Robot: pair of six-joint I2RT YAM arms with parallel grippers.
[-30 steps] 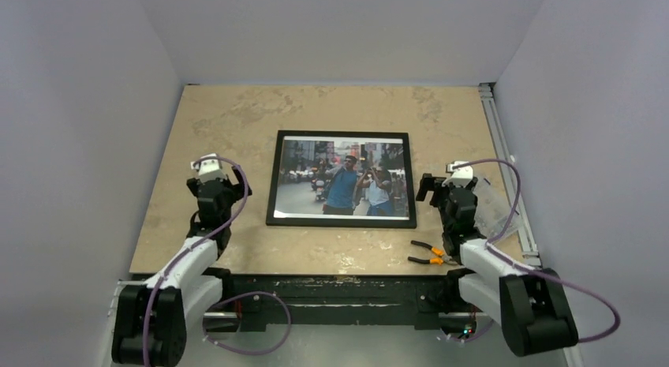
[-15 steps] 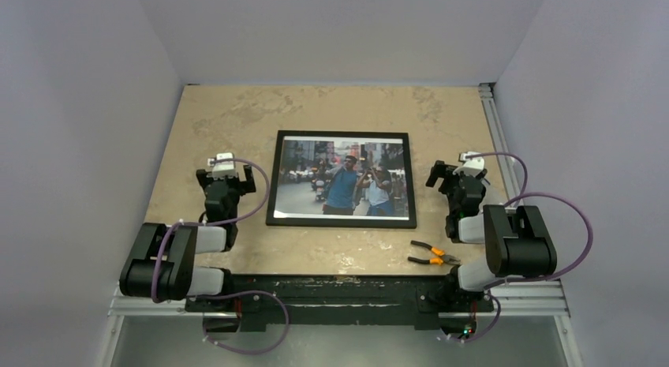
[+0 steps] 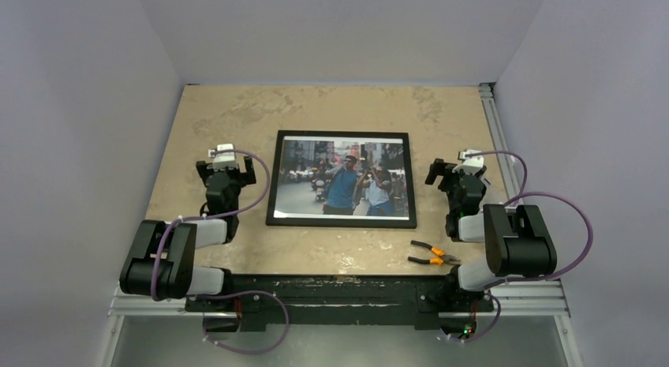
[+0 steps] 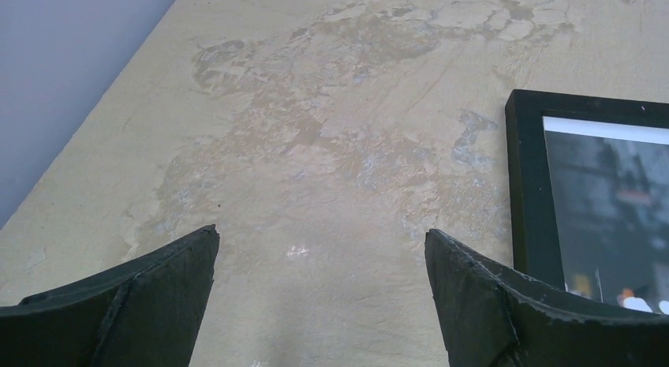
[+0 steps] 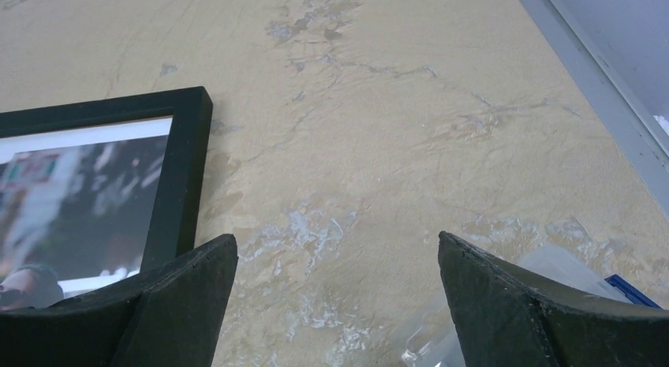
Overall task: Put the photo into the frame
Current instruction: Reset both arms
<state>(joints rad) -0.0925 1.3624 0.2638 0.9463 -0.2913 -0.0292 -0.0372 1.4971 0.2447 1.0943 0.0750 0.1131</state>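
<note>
The black frame lies flat in the middle of the table, front face up. The photo, a street scene with people in blue shirts, sits inside it behind the pane. The frame's corner shows in the left wrist view and in the right wrist view. My left gripper is open and empty, left of the frame. It also shows in the left wrist view. My right gripper is open and empty, right of the frame. It also shows in the right wrist view.
Orange-handled pliers lie near the front edge at the right. A clear plastic bag lies by the right gripper. A metal rail runs along the table's right edge. Grey walls enclose the table.
Both arms have moved a little farther out over the table from one second ago. In the last half second the left gripper shifted slightly; the frame and photo have not moved.
</note>
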